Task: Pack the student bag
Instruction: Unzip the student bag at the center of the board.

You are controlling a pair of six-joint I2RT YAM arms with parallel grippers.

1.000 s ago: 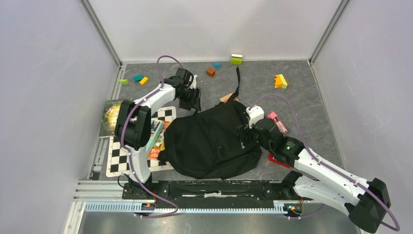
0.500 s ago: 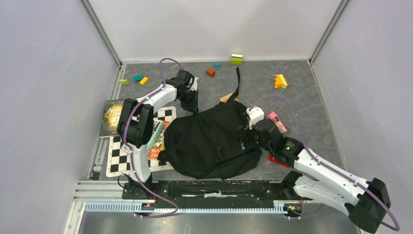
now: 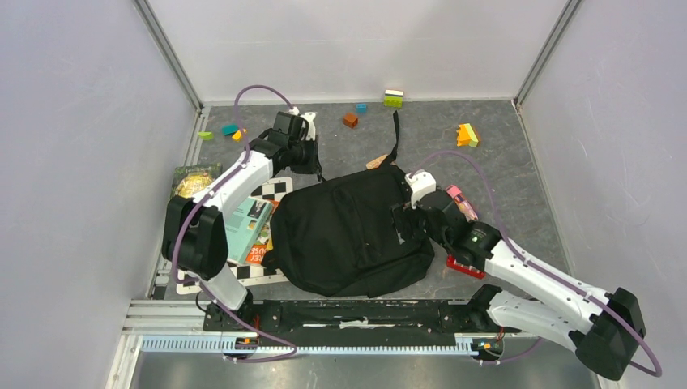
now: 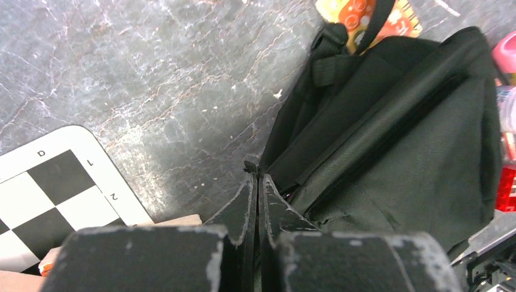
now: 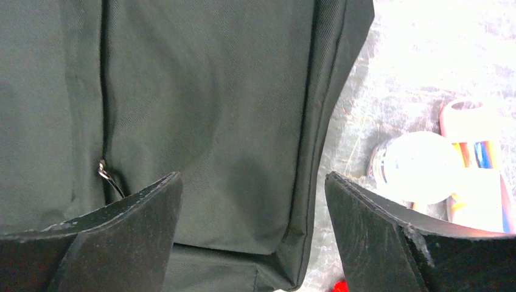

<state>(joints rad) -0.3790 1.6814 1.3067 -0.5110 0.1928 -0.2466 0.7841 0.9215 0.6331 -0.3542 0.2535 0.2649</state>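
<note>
student bag (image 3: 348, 235) ctr; book (image 3: 247, 227) on chessboard (image 3: 277, 188) to L; blocks (image 3: 350, 119) behind

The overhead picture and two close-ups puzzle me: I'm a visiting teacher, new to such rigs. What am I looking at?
Two robot arms are bolted at the near edge of a grey table. The wide picture comes from a fixed camera above them; each close-up comes from a camera on one wrist, looking past its own fingers. A black backpack lies in the middle, with a chessboard and a teal booklet to its left and coloured blocks beyond. The left gripper is shut at the backpack's edge; whether it pinches fabric is unclear. The right gripper is open over the backpack, holding nothing.
</note>
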